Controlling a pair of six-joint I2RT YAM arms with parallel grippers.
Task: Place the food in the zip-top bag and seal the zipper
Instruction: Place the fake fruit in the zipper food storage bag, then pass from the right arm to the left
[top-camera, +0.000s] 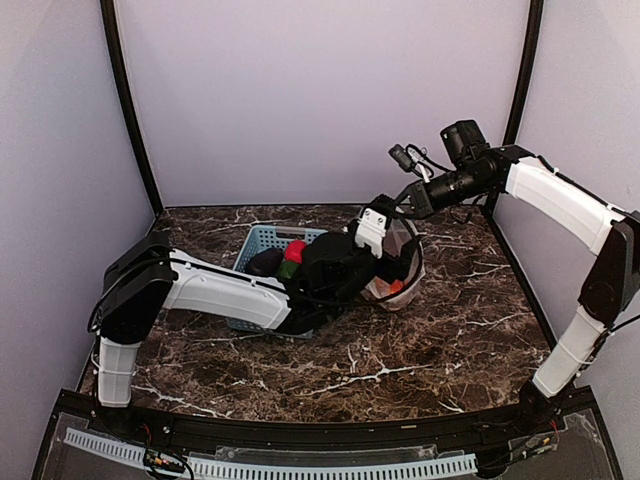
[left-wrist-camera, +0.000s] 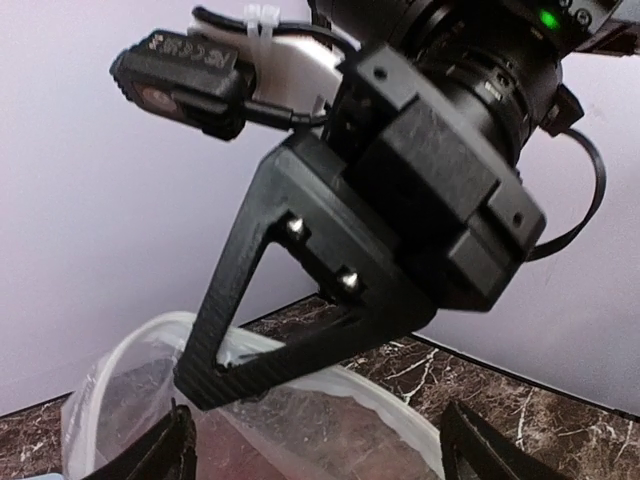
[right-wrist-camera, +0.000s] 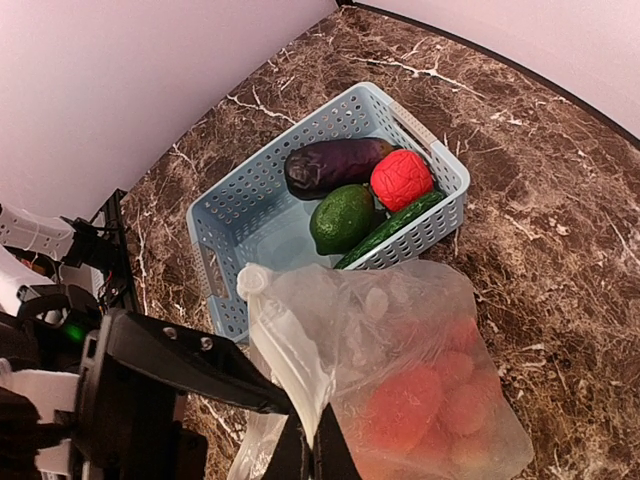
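The zip-top bag (right-wrist-camera: 420, 350) lies clear and crumpled on the table, just to the right of the basket, with a bunch of red cherry tomatoes (right-wrist-camera: 410, 405) inside. My right gripper (right-wrist-camera: 315, 455) is shut on its whitish zipper strip (right-wrist-camera: 290, 350) at the mouth and holds that edge up. My left gripper (left-wrist-camera: 320, 462) is open, its fingers (left-wrist-camera: 175, 450) spread on either side of the bag's mouth rim (left-wrist-camera: 400, 410). One left finger (right-wrist-camera: 190, 365) reaches the mouth beside my right fingers. The eggplant (right-wrist-camera: 335, 165), a red piece (right-wrist-camera: 402, 180), a green piece (right-wrist-camera: 342, 218) and the cucumber (right-wrist-camera: 395, 228) lie in the basket.
The light-blue slotted basket (right-wrist-camera: 207, 270) stands at the back middle of the dark marble table (top-camera: 420, 350), touching the bag (top-camera: 405, 275). My left forearm (top-camera: 220, 290) lies across the basket's front. Pale walls close the back and both sides.
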